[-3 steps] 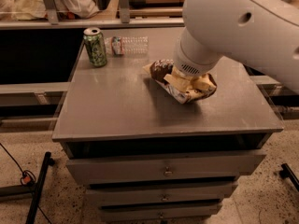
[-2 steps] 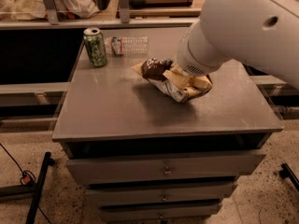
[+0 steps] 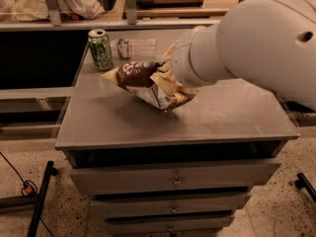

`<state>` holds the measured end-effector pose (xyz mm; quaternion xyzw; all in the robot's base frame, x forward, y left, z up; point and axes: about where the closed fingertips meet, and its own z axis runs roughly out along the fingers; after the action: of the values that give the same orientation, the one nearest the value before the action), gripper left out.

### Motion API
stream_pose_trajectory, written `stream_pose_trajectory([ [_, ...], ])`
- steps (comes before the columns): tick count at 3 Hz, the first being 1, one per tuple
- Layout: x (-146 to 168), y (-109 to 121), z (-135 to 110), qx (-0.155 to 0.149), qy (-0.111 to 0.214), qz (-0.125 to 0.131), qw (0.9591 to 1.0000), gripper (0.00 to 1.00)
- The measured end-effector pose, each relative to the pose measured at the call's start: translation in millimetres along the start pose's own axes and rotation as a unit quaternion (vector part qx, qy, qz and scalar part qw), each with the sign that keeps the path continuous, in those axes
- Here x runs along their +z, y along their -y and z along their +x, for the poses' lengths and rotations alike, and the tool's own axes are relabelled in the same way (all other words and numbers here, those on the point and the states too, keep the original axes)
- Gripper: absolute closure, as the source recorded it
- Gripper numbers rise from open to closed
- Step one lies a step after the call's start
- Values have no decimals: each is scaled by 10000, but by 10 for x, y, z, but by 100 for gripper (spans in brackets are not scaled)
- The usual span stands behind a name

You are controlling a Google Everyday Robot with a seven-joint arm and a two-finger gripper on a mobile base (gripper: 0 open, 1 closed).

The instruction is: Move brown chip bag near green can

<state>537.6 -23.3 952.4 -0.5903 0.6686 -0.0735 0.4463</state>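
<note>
The brown chip bag (image 3: pixel 143 80) hangs tilted a little above the grey cabinet top (image 3: pixel 123 122), its dark brown front with white script facing up-left and its cream edges crumpled. My gripper (image 3: pixel 170 75) is at the bag's right side, hidden behind my large white arm (image 3: pixel 247 38). The bag seems to be carried by it. The green can (image 3: pixel 100 49) stands upright at the far left corner of the top, a short way behind the bag's tip.
A clear plastic bottle (image 3: pixel 136 47) with a red-and-white label lies on its side just right of the can, behind the bag. The cabinet has drawers (image 3: pixel 173 179) below. A shelf rail (image 3: pixel 98 23) runs behind the top.
The arm has swung left with the chip bag, which has risen off the top and come much closer to the green can. The can and bottle have not moved.
</note>
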Motion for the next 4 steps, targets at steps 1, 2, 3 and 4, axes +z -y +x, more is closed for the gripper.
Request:
stream_pose_trajectory([
  [1,114,-207,-285,-219,331,-42,9992,100],
  [2,235,-400,-494,-383,520,-103,9979,100],
  [3,357,-601,-683,-564,561,-141,9967,100],
  [4,473,-752,-818,-720,439,-112,9964,100],
])
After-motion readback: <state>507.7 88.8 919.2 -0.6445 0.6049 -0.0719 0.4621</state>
